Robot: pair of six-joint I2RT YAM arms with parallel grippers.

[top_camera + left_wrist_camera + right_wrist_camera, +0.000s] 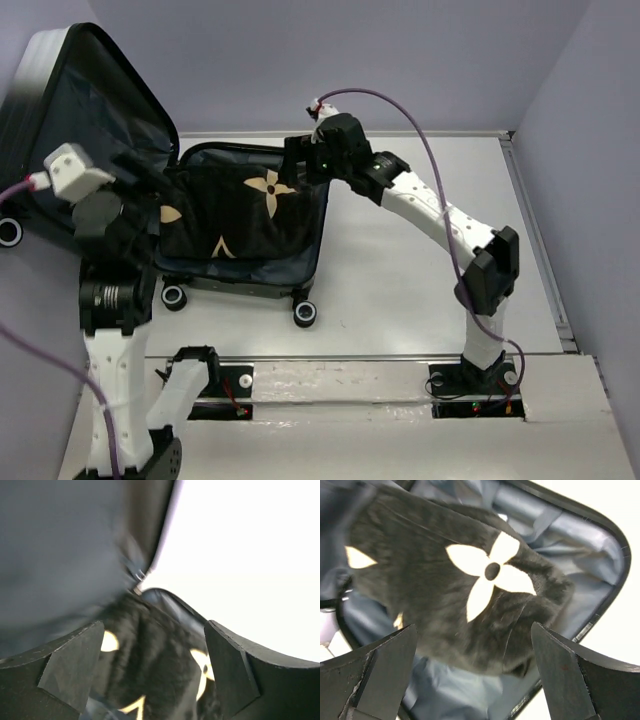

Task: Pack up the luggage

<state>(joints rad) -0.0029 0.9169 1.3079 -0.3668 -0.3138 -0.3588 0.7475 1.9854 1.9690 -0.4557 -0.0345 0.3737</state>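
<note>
Lavender walls close in a white table (400, 290), with both arm bases bolted at its near edge. On it the suitcase (240, 283) lies open. Its base rests on the table with the wheels (305, 313) toward the arms, and the lid (90, 100) stands tilted back from the suitcase's left side. A black plush cloth (240, 215) with tan flower marks lies crumpled inside the base and fills most of it. Grey lining shows around its edges.

Left fingers (65, 670): spread wide, holding nothing, placed at the suitcase's hinge line where lid meets base, with the cloth just beyond the tips. Right fingers (375, 675): likewise wide apart and empty, poised above the cloth at the suitcase's far right corner. Neither pair touches the cloth.

Handling assessment: the shell appears rigid and smooth, and is likely slippery to a pinch on its broad face. The lid's rim offers the better purchase, as it looks thin enough to fit between the fingers. The lid should swing on its hinge with little effort, but the suitcase looks light and may skid on the table if pushed sideways. The cloth is soft and bulky and will yield under pressure. Any fold lying over the rim would foul the closing. Packing looks nearly done; what appears to remain is tucking the cloth down and shutting the lid.
</note>
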